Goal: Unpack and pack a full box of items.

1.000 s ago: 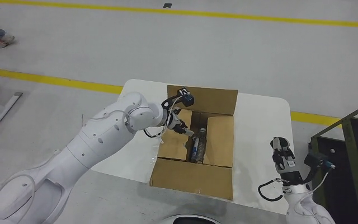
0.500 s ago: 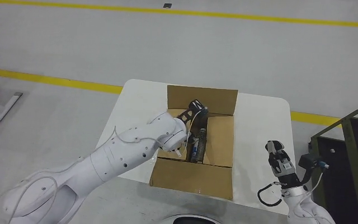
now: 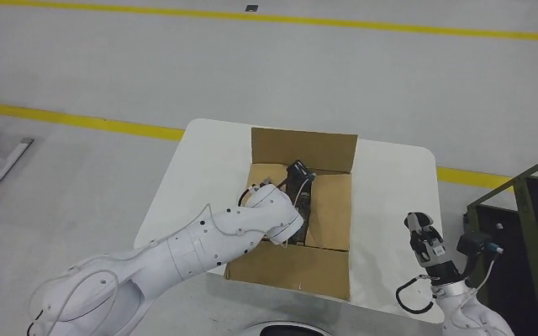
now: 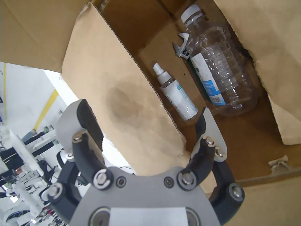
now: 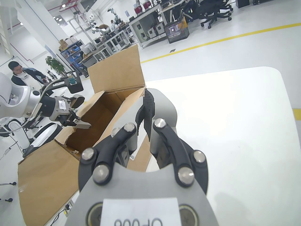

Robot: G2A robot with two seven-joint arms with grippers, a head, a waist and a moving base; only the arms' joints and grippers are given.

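Left hand (image 4: 144, 108) spread wide, empty, above box (image 4: 35, 12); right hand (image 5: 148, 98) clenched, empty.

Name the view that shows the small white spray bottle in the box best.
Left wrist view: the spray bottle lies whole on the floor of the box, beside the clear bottle. In the top view the left arm covers that spot; in the right wrist view the box wall hides it.

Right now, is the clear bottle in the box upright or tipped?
Tipped: the clear bottle lies on its side on the box floor, beside the white spray bottle.
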